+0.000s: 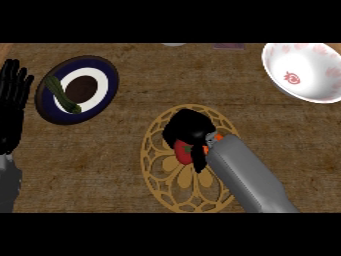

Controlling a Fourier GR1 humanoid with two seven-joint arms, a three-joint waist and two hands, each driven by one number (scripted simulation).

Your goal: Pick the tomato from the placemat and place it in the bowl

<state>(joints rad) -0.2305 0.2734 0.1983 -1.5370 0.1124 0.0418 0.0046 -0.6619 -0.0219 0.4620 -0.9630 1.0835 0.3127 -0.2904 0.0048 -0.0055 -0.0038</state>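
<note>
Red skin of a small round tomato (182,151) shows under the curled black fingers of the right hand (187,128), which is closed round it over the middle of the round tan openwork placemat (171,192). Whether the fruit has left the mat I cannot tell. The grasp looks made, so the lift, the carry and the release into the white bowl with red markings (306,74) are all left to do. That bowl stands at about two o'clock from the placemat, well apart from it and close to the far right corner, so the release is best aimed at the bowl's middle rather than its outer rim. The stretch of brown wooden tabletop (239,100) between mat and bowl carries nothing, which gives an open path. At ten o'clock sits a dark blue plate (110,75) with a green vegetable (61,95), off the route. The left hand (7,100) rests open, fingers up, at nine o'clock by the left edge.
</note>
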